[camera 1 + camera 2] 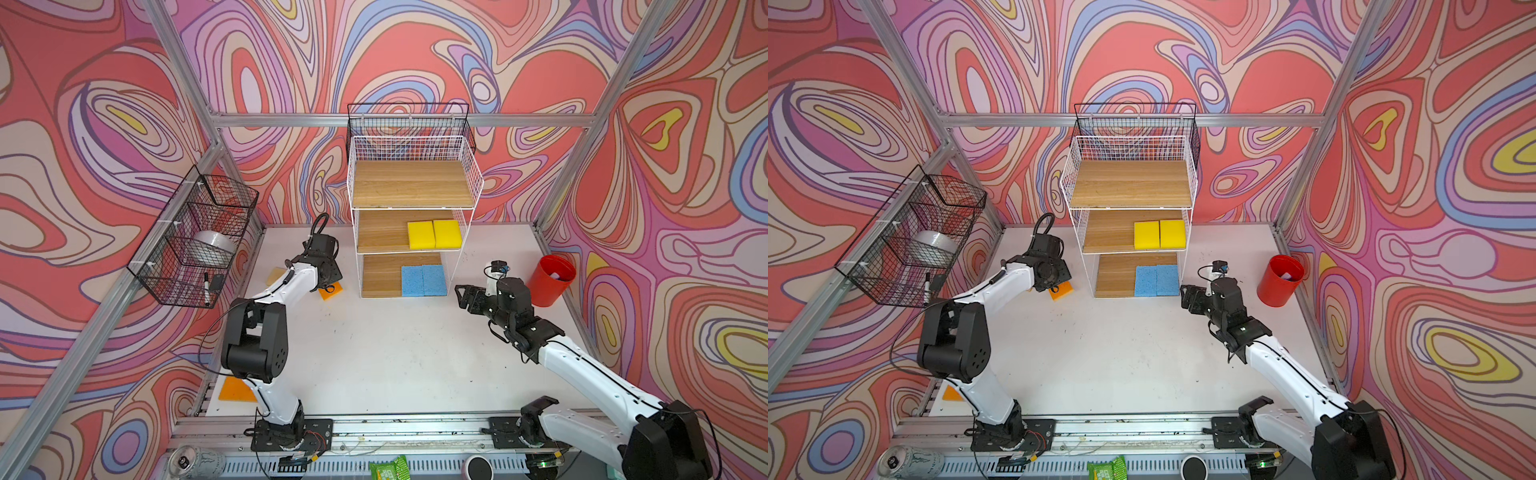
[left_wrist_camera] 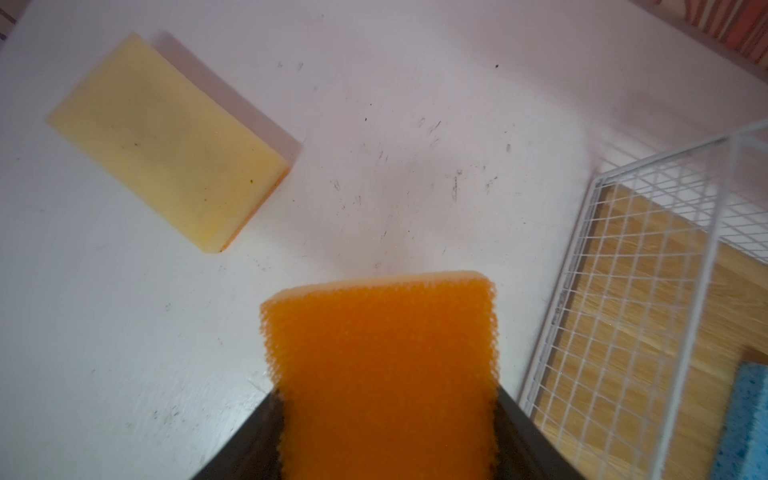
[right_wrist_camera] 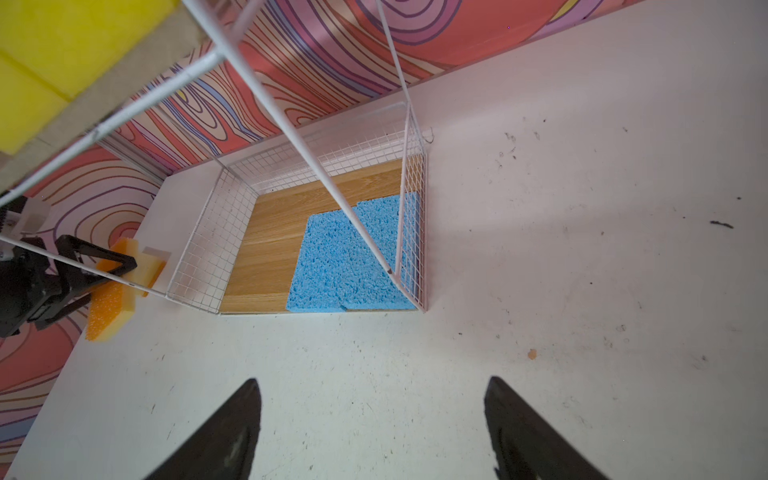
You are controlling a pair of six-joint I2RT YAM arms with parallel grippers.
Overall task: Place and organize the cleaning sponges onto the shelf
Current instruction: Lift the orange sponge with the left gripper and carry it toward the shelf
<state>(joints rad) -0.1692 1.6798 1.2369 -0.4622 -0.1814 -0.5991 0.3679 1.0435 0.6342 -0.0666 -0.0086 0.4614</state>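
Arms (image 1: pixel 291 280) outstretched, left end effector (image 1: pixel 329 286) clasping orange sponge (image 2: pixel 382 353), right end effector (image 3: pixel 372 380) spread, level.

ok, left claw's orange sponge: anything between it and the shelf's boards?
Yes. The orange sponge in the left claw is left of the shelf, and its white wire-grid side wall stands between sponge and bottom board. The front looks open; nothing visible blocks that way.

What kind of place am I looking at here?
Likely a robot test booth: two arms mounted at a white table, a metal frame with swirly printed walls, and a small shelf holding sponges.
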